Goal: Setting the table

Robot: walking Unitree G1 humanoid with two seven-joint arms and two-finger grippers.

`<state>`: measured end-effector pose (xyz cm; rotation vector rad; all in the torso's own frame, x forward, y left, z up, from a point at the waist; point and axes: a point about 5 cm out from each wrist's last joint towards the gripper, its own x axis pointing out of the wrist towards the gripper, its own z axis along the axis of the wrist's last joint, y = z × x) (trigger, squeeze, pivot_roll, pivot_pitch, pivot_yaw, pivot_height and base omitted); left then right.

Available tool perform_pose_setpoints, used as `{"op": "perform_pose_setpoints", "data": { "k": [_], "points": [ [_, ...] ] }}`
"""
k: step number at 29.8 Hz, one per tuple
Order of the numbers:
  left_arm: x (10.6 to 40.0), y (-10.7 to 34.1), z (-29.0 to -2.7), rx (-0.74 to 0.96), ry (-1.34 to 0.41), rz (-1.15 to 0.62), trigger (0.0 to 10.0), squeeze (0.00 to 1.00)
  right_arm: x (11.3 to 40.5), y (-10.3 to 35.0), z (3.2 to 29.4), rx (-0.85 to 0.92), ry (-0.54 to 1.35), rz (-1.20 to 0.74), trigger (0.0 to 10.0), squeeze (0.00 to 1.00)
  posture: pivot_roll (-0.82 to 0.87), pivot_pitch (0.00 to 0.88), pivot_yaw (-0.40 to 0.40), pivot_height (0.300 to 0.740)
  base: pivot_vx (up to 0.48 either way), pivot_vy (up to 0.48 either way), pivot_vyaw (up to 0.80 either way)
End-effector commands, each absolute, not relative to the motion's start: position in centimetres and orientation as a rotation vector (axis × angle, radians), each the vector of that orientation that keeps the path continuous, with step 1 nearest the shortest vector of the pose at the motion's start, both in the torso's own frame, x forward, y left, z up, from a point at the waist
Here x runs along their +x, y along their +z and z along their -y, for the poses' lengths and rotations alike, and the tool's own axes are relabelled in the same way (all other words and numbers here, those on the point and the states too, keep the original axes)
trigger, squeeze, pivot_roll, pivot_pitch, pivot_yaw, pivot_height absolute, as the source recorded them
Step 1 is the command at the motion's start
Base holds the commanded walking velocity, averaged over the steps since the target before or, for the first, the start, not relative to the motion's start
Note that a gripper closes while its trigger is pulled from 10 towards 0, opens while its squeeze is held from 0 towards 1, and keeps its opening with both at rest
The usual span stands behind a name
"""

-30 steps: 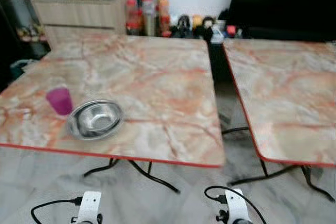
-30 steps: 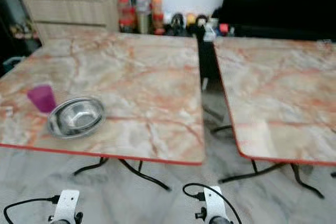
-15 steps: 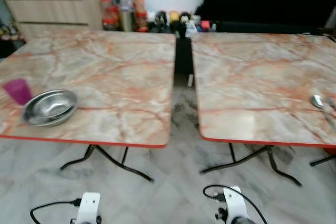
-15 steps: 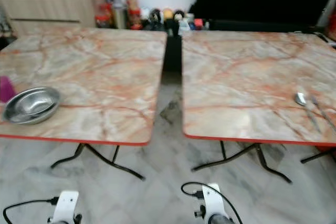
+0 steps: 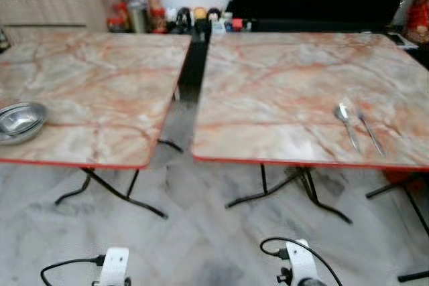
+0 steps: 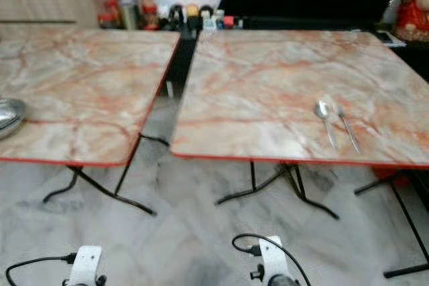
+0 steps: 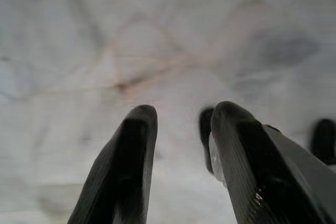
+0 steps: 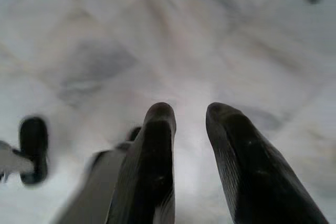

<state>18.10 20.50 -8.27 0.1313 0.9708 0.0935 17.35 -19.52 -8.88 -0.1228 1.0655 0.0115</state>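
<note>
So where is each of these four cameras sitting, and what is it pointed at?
Left eye view: on the head, looking forward and down at two marble tables, a spoon and a steel bowl; both wrists at the bottom.
Right eye view: beside it, same scene.
Left wrist view: along the open left gripper at the floor.
Right wrist view: along the open right gripper at the same floor.

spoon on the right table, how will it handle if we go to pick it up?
The spoon looks like thin shiny metal, so probably stiff and light. It lies flat on the glossy marble-pattern table, so it will likely slide when nudged, with little for fingers to get under. Another slim utensil lies just beside it and may get bumped.
</note>
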Motion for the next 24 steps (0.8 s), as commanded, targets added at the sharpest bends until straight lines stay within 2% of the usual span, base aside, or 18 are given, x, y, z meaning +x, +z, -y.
{"op": "perform_pose_setpoints", "data": {
  "k": [1, 13, 24],
  "points": [
    [17.91, -8.2, -21.49, 0.14, 0.116, -0.985, 10.0, 0.0, 18.32, -8.5, 18.92, -0.106, 0.013, -1.027, 10.0, 0.0, 0.07, 0.0, 0.001, 0.74, 0.0, 0.0, 0.0],
    [17.88, -8.2, -21.31, 0.066, 0.132, -0.96, 10.0, 0.0, 18.25, -8.53, 18.85, -0.101, 0.009, -1.022, 10.0, 0.0, 0.07, 0.0, 0.003, 0.74, 0.0, 0.0, 0.0],
    [18.06, -8.16, -21.18, 0.067, 0.132, -0.961, 10.0, 0.0, 18.18, -8.57, 18.88, -0.091, -0.014, -1.024, 10.0, 0.0, 0.07, 0.0, 0.003, 0.74, 0.344, 0.0, 0.0]
  ]
}}
